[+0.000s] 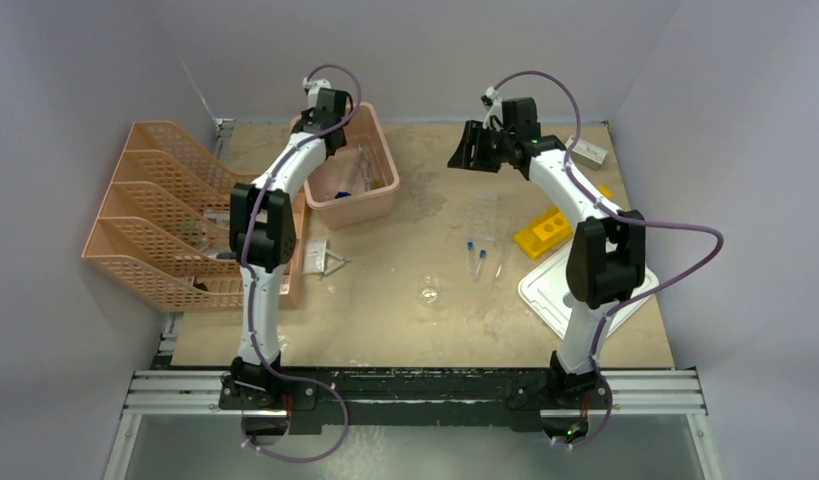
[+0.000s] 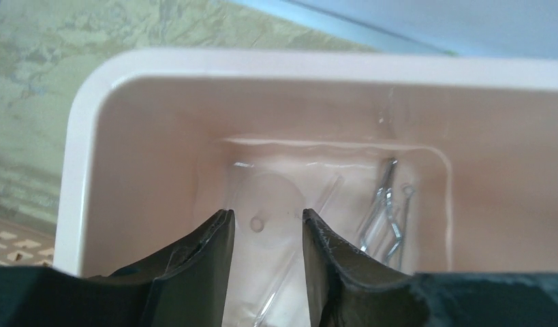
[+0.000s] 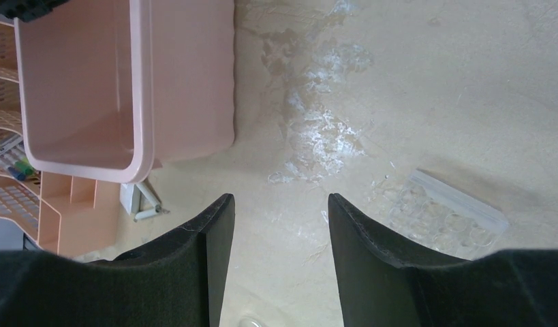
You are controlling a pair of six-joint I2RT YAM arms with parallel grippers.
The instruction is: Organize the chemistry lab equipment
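Nearest the arm bases, one tiny glass beaker (image 1: pixel 429 291) stands upright on the surface (image 1: pixel 385 320), closer in than the pink bin (image 1: pixel 370 205) and to its right. One white lid (image 1: pixel 545 292) lies flat farther to the bin's right, partly hidden under the right arm (image 1: pixel 600 260).

Two blue-capped clear tubes (image 1: pixel 480 262) lie side by side just beyond the beaker, still nearer than the bin. One yellow holed rack (image 1: pixel 541 232) sits right of the tubes, touching or just beside the lid's far corner; I cannot tell which. One clear rack (image 3: pixel 447 212) lies flat on the surface, level with the bin and well to its right.

A set of orange mesh trays (image 1: pixel 155 230) stands at the bin's left, almost against it.

Inside the bin lies one pair of metal scissor-tongs (image 2: pixel 388 204), along its right side. One clear round piece (image 2: pixel 262 201) rests on the bin floor.

The left arm (image 1: pixel 260 230) reaches over the bin. The left jaws are parted above the round piece, with nothing between them. The right jaws hang over bare surface to the right of the bin's middle, spread wide and pinching nothing.
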